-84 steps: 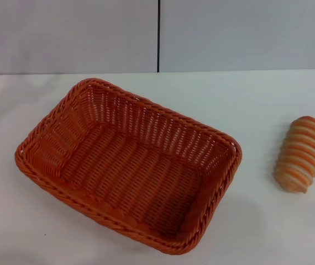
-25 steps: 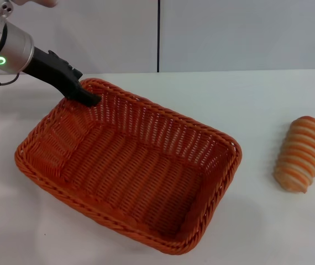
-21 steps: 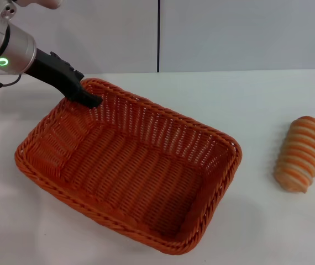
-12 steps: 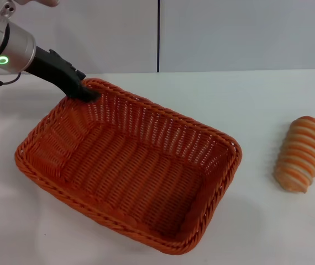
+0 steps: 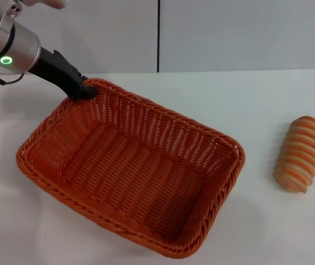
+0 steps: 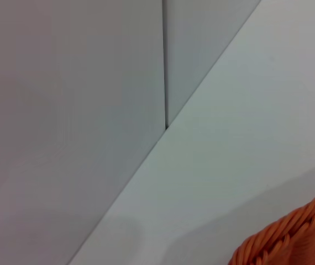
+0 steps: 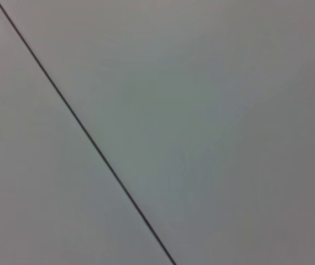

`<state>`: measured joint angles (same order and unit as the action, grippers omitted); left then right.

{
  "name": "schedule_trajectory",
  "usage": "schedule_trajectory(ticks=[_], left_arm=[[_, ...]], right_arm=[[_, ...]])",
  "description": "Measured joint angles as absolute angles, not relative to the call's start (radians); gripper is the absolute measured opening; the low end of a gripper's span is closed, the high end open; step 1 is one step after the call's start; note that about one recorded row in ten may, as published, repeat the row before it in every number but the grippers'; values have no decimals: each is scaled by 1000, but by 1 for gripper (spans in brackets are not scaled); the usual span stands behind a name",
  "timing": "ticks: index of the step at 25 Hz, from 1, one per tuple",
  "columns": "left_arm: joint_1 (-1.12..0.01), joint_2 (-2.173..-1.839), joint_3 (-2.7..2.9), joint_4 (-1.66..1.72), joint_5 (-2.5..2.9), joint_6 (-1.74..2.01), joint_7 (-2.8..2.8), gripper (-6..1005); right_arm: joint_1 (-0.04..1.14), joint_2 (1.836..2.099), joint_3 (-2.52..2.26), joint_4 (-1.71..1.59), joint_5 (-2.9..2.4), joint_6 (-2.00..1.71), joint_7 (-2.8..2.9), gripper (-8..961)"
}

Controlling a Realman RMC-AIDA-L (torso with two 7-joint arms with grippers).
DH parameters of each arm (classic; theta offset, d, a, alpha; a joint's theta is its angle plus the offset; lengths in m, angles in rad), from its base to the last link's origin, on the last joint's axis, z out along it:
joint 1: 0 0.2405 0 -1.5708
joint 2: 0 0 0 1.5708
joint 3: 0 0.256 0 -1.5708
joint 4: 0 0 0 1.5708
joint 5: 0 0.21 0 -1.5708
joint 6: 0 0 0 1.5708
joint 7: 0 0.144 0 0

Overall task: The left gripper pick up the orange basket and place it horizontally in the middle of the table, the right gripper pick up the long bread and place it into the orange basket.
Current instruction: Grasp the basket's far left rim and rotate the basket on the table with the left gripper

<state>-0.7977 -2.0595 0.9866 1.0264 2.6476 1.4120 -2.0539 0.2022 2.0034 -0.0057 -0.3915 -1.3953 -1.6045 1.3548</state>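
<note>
Now left end effector (image 5: 84, 91) clenched on orange basket (image 5: 130, 165) far rim corner, long bread (image 5: 300, 154) well apart

The counter (image 5: 213, 94) is a plain white flat surface that meets a light grey wall (image 5: 235, 33) at the back. Two things lie directly on it. The orange basket (image 5: 130, 165) sits on the left and middle part, turned at an angle. The long bread (image 5: 301, 153) lies well apart from it, near the right edge.
</note>
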Motion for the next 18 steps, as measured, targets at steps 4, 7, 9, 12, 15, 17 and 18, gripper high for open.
schedule_trajectory(ticks=[4,7,9,12,15,17,18], left_arm=[[-798,-2059,987,1028,2648,1412,-2059,250],[-796,-2059,976,1047,2638,1407,-2086,251],[-792,-2059,969,1055,2628,1406,-2092,251],[-750,-2059,937,1095,2543,1405,-2103,249],[-720,-2058,930,1116,2486,1407,-2111,247],[-693,-2057,927,1140,2462,1410,-2134,246],[-677,-2057,927,1152,2456,1411,-2149,245]], right_arm=[[201,2003,-2,-389,-1395,-1601,1356,698],[201,2003,-2,-388,-1394,-1599,1356,698],[201,2003,-2,-388,-1394,-1598,1356,698],[200,2003,-1,-387,-1395,-1595,1356,699],[199,2004,0,-387,-1394,-1589,1356,699],[199,2005,0,-387,-1394,-1581,1356,699],[199,2005,0,-387,-1394,-1581,1356,700]])
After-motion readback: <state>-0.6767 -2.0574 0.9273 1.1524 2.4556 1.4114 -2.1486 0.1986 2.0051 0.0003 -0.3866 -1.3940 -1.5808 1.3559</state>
